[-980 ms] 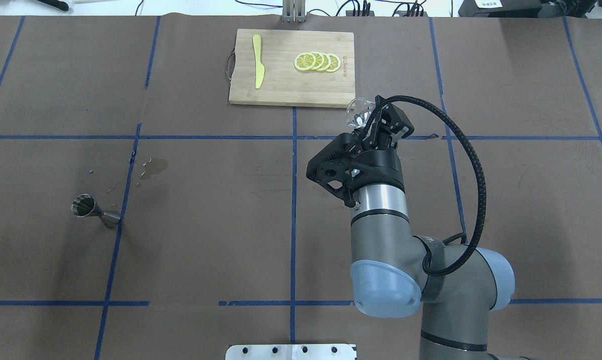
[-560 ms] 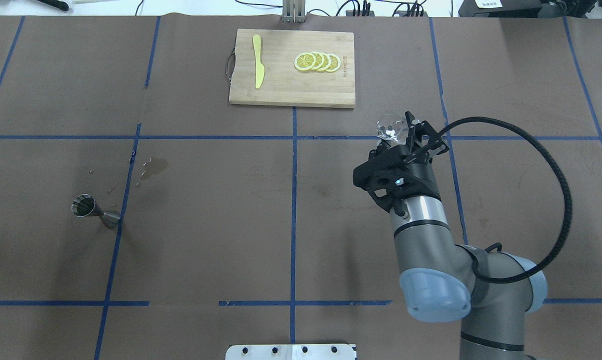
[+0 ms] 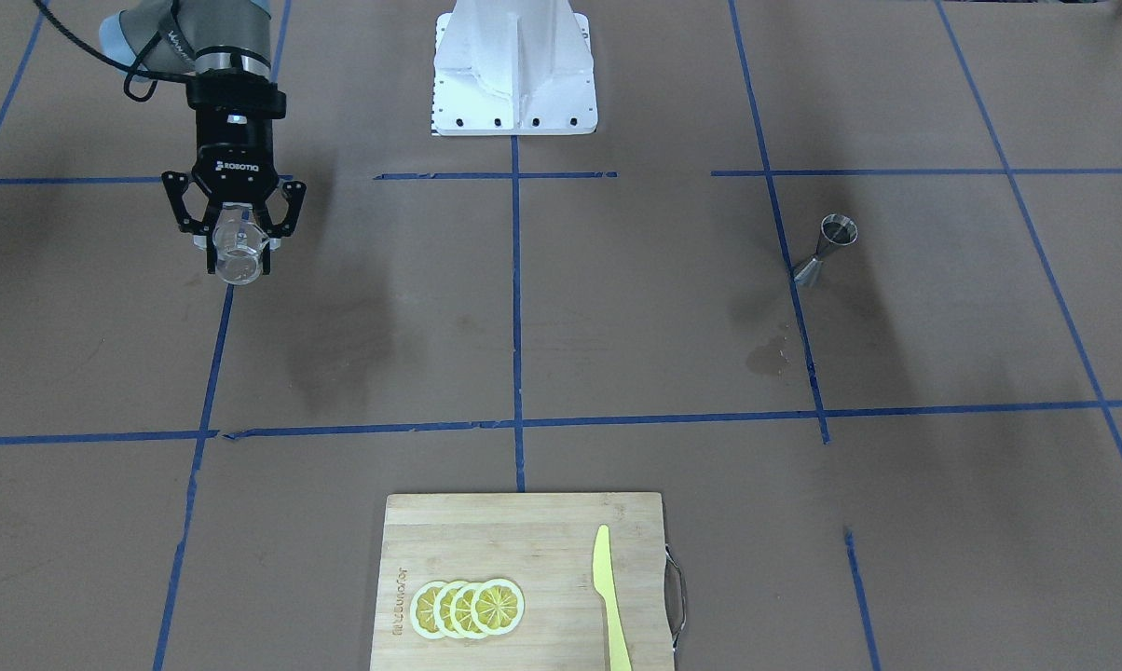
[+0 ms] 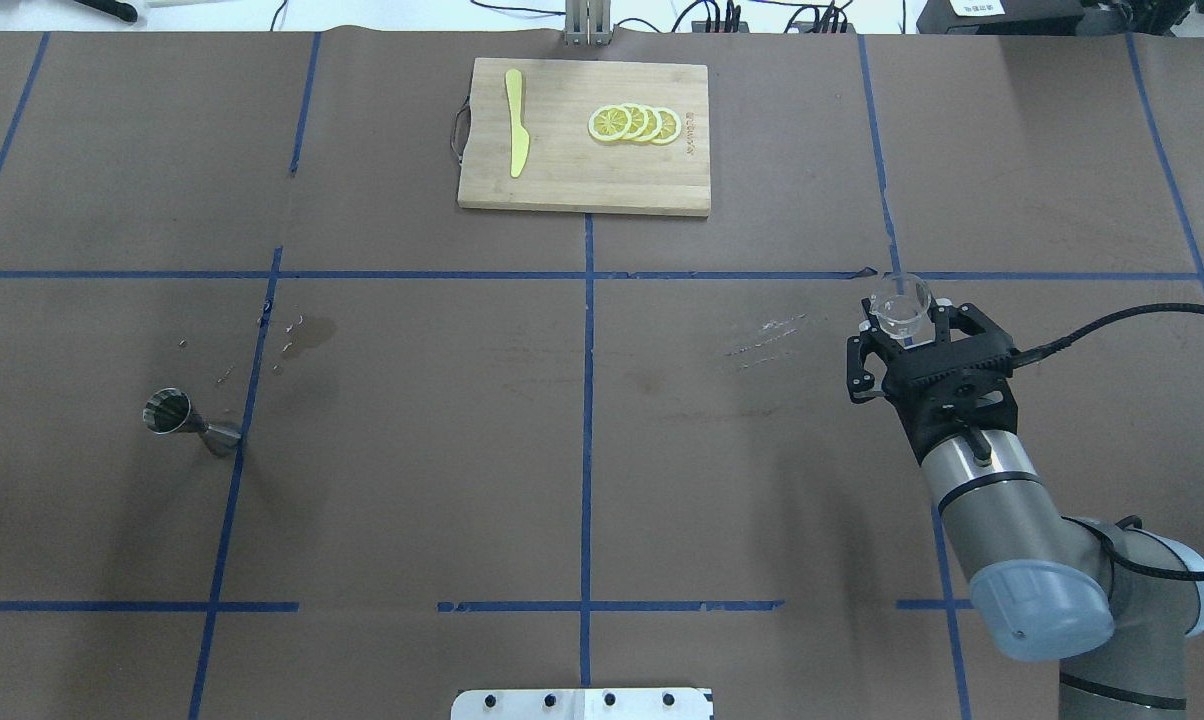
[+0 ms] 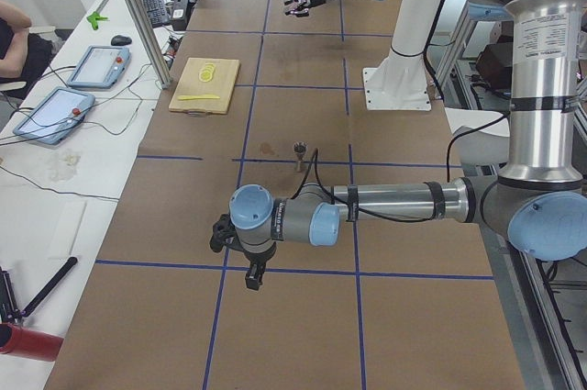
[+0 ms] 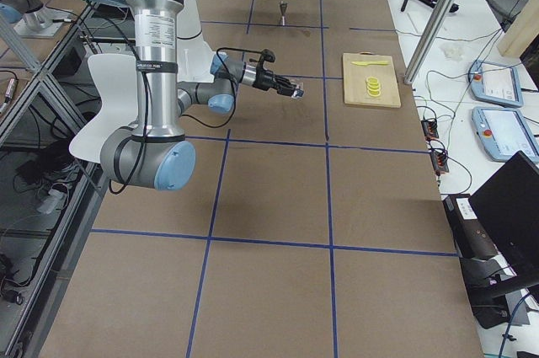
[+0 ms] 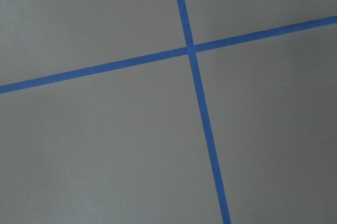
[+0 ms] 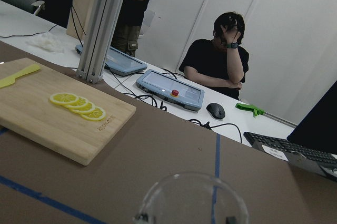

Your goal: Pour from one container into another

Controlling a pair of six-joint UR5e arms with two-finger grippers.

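The clear glass tumbler is held in my right gripper, which is shut on it above the table's right part, mouth roughly upward. The front-facing view shows that tumbler in the right gripper. Its rim fills the bottom of the right wrist view. The steel hourglass jigger stands far off at the table's left, also in the front-facing view as the jigger. My left gripper shows only in the left side view, low over the table; I cannot tell its state.
A wooden cutting board at the far middle carries lemon slices and a yellow knife. A dark wet stain lies near the jigger, and pale streaks lie left of the right gripper. People sit beyond the far edge.
My right arm has swung right and back toward the robot with the tumbler, away from the board's corner. The tumbler has turned from tilted to mouth up. Pale streaks now show on the paper.
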